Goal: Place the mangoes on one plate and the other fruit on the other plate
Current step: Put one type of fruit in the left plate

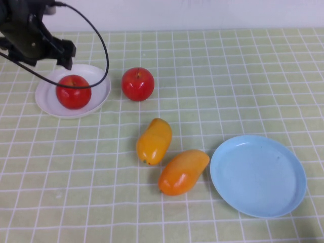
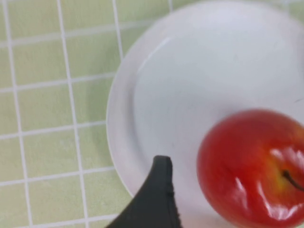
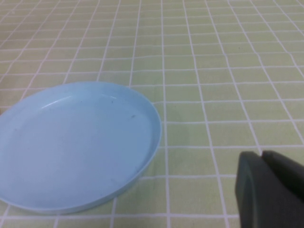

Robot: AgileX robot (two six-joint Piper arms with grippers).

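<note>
One red apple (image 1: 73,91) lies on the white plate (image 1: 98,98), toward the plate's near side. My left gripper (image 1: 65,54) hovers over that plate's far left rim, open, holding nothing. In the left wrist view one dark finger (image 2: 160,194) shows beside the apple (image 2: 251,166), apart from it. The second apple (image 1: 137,83) rests on the cloth just right of the white plate. Two orange mangoes (image 1: 154,140) (image 1: 183,171) lie mid-table, left of the empty light blue plate (image 1: 258,174). My right gripper (image 3: 261,159) is shut, low beside the blue plate (image 3: 71,142), out of the high view.
A green checked cloth (image 1: 228,76) covers the whole table. The left arm's black cable (image 1: 104,45) loops over the white plate. A pale wall runs along the far edge.
</note>
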